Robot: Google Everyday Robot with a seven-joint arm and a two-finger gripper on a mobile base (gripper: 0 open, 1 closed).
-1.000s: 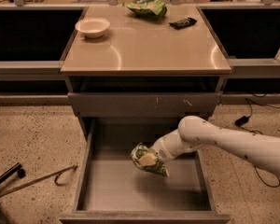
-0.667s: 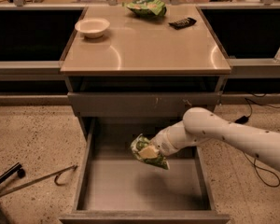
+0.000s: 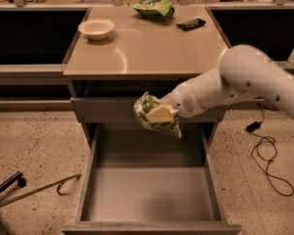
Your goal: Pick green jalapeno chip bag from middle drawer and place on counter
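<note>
Gripper [image 3: 160, 114]: on a white arm, hangs above the open grey metal drawer [image 3: 147, 195], level with the cabinet front, clamped on a crumpled green foil chip bag [image 3: 167, 128]. Glossy beige counter [image 3: 147, 50]: round white bowl [image 3: 96, 28], puffy green bag [image 3: 153, 7], flat black packet [image 3: 191, 24].

Gripper [image 3: 162, 115] raised green jalapeno chip bag [image 3: 148, 106] (clamped) above middle drawer [image 3: 147, 196].
</note>
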